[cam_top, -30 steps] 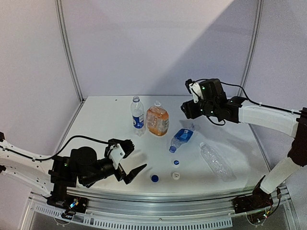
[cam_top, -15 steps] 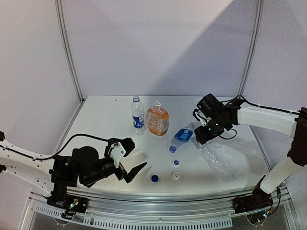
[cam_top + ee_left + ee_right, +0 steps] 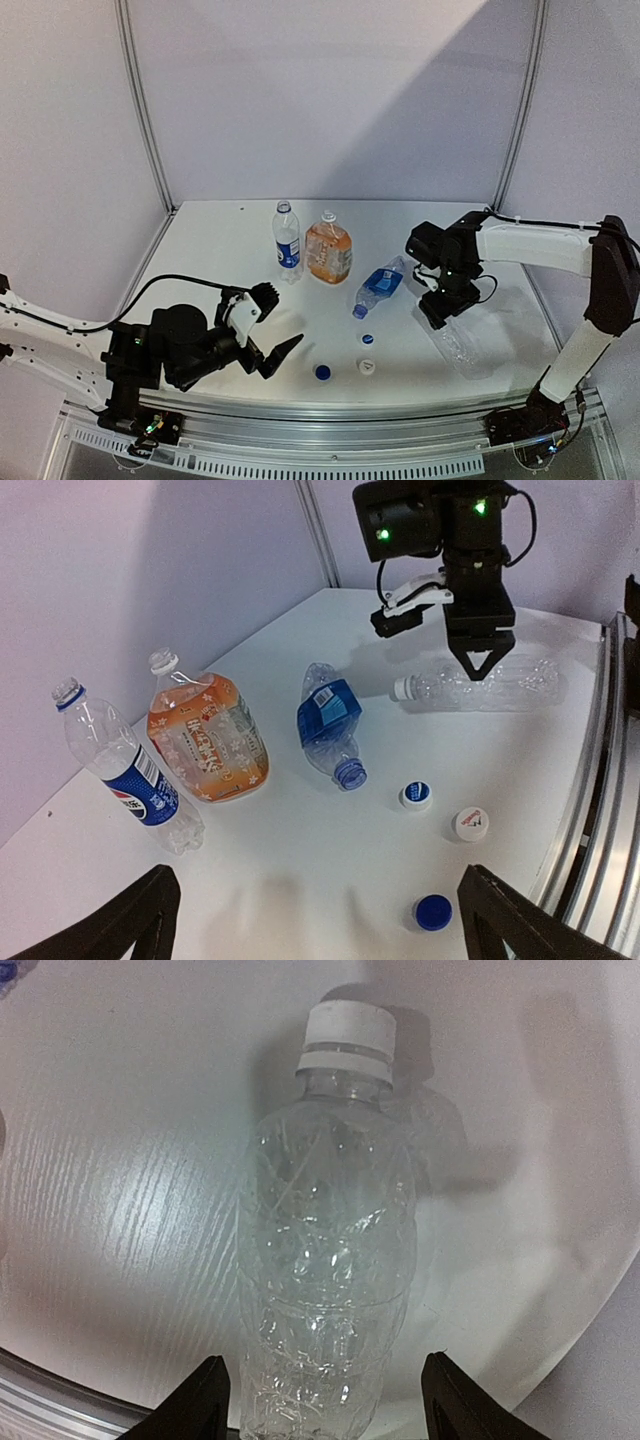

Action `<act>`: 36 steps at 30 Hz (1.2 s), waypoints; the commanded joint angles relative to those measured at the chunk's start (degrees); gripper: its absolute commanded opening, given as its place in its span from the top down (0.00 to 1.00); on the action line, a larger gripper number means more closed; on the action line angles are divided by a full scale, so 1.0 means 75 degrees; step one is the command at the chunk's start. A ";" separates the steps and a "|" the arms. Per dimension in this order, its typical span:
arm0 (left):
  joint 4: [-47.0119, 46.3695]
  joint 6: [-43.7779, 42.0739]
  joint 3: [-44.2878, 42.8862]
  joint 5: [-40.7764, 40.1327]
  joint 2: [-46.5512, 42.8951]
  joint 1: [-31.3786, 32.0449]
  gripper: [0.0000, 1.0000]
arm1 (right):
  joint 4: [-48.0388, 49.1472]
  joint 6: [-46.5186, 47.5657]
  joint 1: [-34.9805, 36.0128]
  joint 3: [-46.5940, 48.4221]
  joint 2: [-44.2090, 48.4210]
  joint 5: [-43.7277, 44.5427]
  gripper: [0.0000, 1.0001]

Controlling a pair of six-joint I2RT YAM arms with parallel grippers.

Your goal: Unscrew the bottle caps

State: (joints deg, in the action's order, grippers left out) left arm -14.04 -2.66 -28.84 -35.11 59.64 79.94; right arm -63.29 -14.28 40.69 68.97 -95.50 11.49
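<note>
One white cap (image 3: 348, 1032) is left on the clear bottle (image 3: 330, 1260) laid at the right of the tabletop (image 3: 220, 260). The right tool (image 3: 325, 1380) is poised over its body — released — presumably to pin it; the left tool (image 3: 318, 880) is spread empty, near left.

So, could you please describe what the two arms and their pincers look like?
The left arm and right arm have white links with black joints and bulky black wrists. The left pincer and right pincer each have two black tapered fingers and a white bracket. Black cables loop alongside; green lights glow on the right wrist.
</note>
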 commanded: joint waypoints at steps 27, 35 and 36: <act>0.0198 0.0203 -0.0164 0.0026 -0.0113 -0.0080 0.01 | 0.0479 -0.0025 -0.0046 0.0261 -0.1602 -0.0900 0.30; 0.0035 0.0279 -0.0077 0.0012 -0.0183 -0.0080 0.01 | 0.0327 -0.0457 -0.0045 0.0245 -0.0383 -0.0720 0.38; -0.0064 0.0317 -0.0045 0.0006 -0.0212 -0.0087 0.01 | 0.0323 -0.0559 -0.0046 0.0269 0.0155 -0.0747 0.39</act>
State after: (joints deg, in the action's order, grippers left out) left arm -13.78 -1.63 -28.88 -35.00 58.85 79.94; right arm -61.65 -15.66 40.69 70.96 -104.42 5.06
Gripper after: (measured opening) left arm 0.993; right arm 0.671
